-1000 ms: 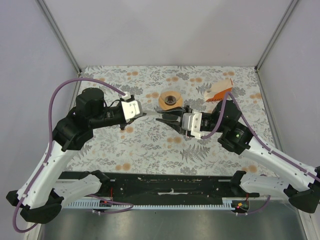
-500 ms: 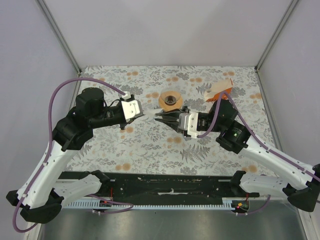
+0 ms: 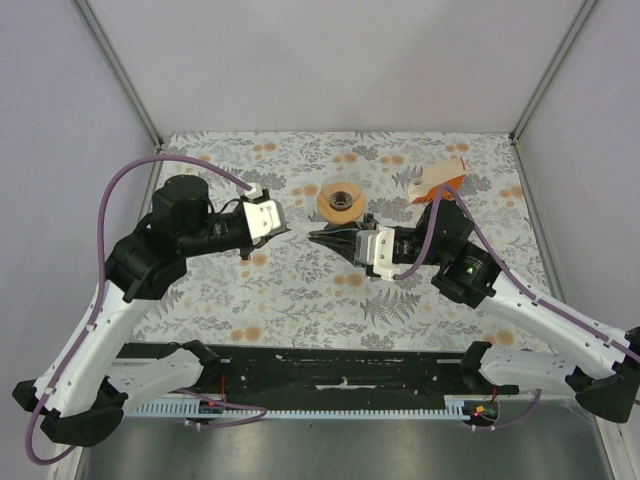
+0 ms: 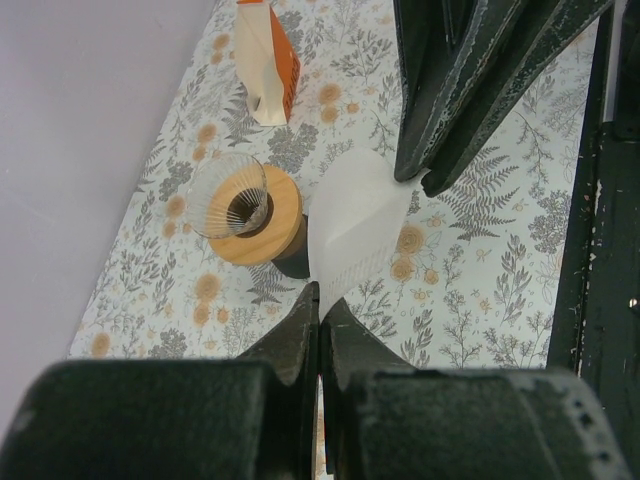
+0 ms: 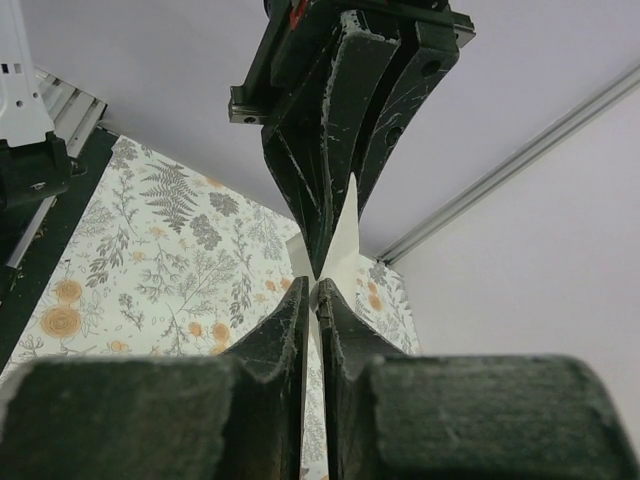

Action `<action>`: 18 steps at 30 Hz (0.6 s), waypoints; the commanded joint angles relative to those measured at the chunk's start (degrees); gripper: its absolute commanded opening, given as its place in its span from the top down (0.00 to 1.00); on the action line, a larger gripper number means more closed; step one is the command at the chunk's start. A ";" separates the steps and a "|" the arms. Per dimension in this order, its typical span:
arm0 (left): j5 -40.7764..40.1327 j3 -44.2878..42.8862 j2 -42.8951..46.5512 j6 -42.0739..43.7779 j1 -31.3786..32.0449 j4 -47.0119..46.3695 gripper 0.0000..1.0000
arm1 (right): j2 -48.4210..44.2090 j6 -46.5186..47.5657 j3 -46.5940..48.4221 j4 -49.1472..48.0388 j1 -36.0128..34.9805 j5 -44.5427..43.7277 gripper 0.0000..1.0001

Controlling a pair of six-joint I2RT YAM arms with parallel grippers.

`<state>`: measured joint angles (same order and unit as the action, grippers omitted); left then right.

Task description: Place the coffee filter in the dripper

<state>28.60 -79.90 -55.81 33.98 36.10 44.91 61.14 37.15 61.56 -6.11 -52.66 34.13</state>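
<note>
— Holding anything, the left gripper (image 4: 319, 300)?

— Yes. Its two fingers are pressed together on one edge of the coffee filter (image 4: 355, 225). The filter is a thin white sheet of paper that stands on edge and fans out away from them.

— And the right gripper (image 5: 313, 290)?

— It comes in from the opposite side, almost tip to tip with the left one. Its own camera shows its fingers drawn nearly together, with the white paper running down the slit between them. So it is clamped on the filter's other edge.

— Both have it, then. Where is that over the table (image 3: 300, 290)?

— Up off the flowered surface, about midway between the left and right edges. It is a little nearer the far edge than the near one.

— And the dripper (image 3: 340, 200)?

— It stands upright just beyond the meeting fingertips, near the middle of the far edge. It has a round orange-brown rim with a dark hole at its centre. The left wrist camera shows a clear ribbed cone set in that rim. The filter is beside the dripper, not in it.

— Anything else on the table?

— An orange-and-white box (image 3: 440, 180) toward the far right corner, to the right of the dripper and apart from it. Neither gripper touches it.
</note>
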 commanded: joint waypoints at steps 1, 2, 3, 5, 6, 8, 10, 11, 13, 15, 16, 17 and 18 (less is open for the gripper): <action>0.14 -2.28 -0.09 2.14 0.20 0.09 0.98 | 0.81 -0.40 3.30 -0.74 -0.42 -2.30 0.87; 0.31 -2.28 -0.17 2.49 0.20 0.27 0.98 | 1.51 -1.19 4.17 -0.57 -0.42 -3.79 0.88; 0.49 -2.37 -0.09 2.85 0.20 0.53 0.98 | 2.30 -1.46 5.40 0.39 -0.42 -4.68 0.88; 0.67 -2.37 -0.17 3.11 0.29 0.88 0.98 | 3.36 -1.72 6.99 1.27 -0.51 -5.56 0.86; 0.75 -2.28 -0.26 3.20 0.29 0.97 0.98 | 3.63 -1.81 7.26 1.01 -0.42 -5.65 0.84; 0.67 -2.45 -0.18 3.46 0.38 1.06 0.98 | 3.81 -1.90 7.43 0.57 -0.33 -5.65 0.82; 0.67 -2.37 -0.26 3.47 0.38 1.15 0.98 | 4.16 -1.90 7.52 0.57 -0.42 -5.65 0.80; 0.75 -2.37 -0.26 3.46 0.46 1.06 0.98 | 4.24 -1.81 7.61 0.57 -0.51 -5.65 0.80; 0.67 -2.45 -0.09 3.64 0.47 1.15 0.98 | 4.60 -1.81 7.70 0.83 -0.42 -5.74 0.77; 0.58 -2.28 -0.09 3.64 0.55 1.15 0.98 | 4.86 -1.73 7.96 1.45 -0.42 -5.74 0.73; 0.58 -2.28 -0.09 3.64 0.55 1.06 0.98 | 5.04 -1.73 8.14 1.80 -0.42 -5.57 0.72; 0.67 -2.28 -0.09 3.64 0.55 1.06 0.98 | 5.21 -1.64 8.31 2.15 -0.42 -5.30 0.71; 0.58 -2.28 0.00 3.64 0.55 1.06 0.98 | 5.39 -1.55 8.40 2.33 -0.51 -5.04 0.69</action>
<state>28.64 -80.03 -55.90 35.66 36.14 46.63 65.93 35.99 66.81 -4.56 -52.77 29.43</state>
